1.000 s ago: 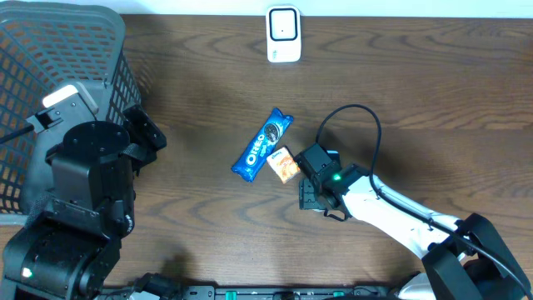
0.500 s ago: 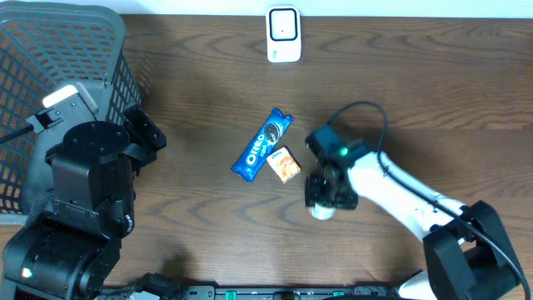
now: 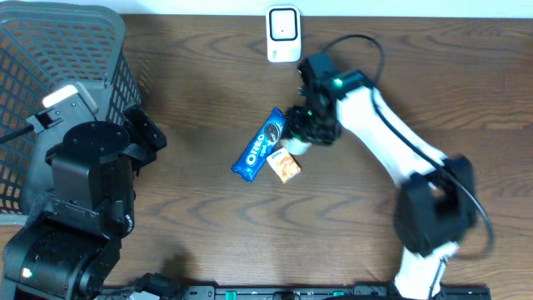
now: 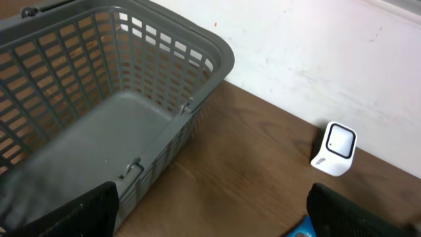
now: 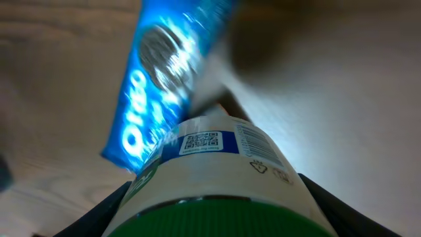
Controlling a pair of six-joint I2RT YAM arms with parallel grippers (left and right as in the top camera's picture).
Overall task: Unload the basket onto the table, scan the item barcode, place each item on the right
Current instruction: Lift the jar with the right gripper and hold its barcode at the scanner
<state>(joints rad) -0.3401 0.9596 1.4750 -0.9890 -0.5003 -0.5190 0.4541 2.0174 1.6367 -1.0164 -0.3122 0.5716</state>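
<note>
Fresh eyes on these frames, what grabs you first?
The right claw grips a white bottle with a green lid, which fills the right wrist view, its printed code label facing the camera. Close by at table centre lies a glossy blue Oreo cookie packet beside a small orange snack packet. A large grey plastic mesh basket takes up the table's left side; a small white scanner stands at the far edge.

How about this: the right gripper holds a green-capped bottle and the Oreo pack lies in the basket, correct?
No. The right gripper holds the bottle, but the Oreo pack lies on the table, not in the basket, as the overhead view shows.
</note>
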